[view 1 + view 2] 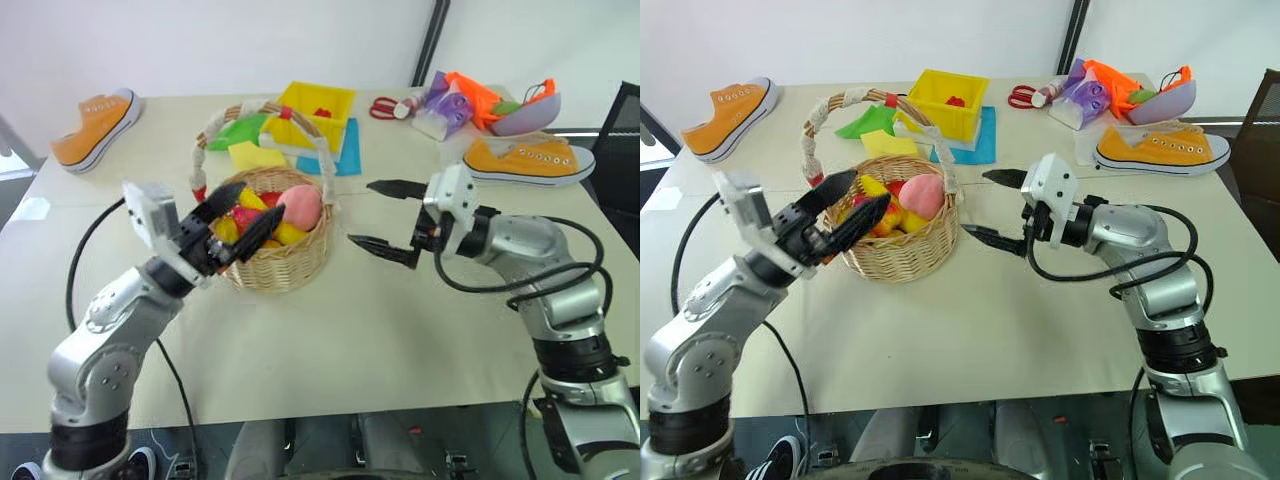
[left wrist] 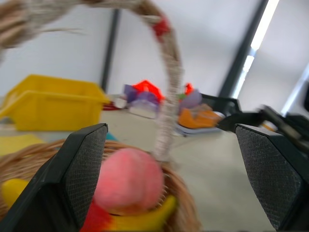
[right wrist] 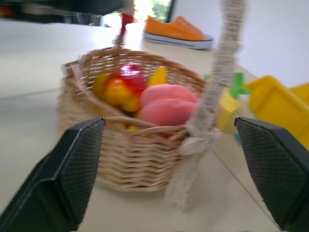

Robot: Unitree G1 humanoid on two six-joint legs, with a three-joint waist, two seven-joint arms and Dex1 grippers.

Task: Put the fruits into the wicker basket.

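Note:
The wicker basket [image 1: 285, 265] stands mid-table, its white-wrapped handle [image 1: 325, 160] arching over it. Inside lie the fruits: a pink peach [image 1: 303, 205], a yellow banana [image 1: 290, 234] and red-yellow pieces [image 3: 118, 89]. My left gripper [image 1: 262, 198] hovers open at the basket's left rim, its fingers reaching over the fruit with nothing between them. A short way off the basket's right side my right gripper [image 1: 360, 212] points at it, open and empty.
Behind the basket sit a yellow plastic box [image 1: 318, 108] on a blue sheet, a yellow foam wedge [image 1: 256, 155] and a green piece. Orange shoes lie at the far left [image 1: 95, 128] and right [image 1: 530, 160]. Red scissors and a purple bowl occupy the far right.

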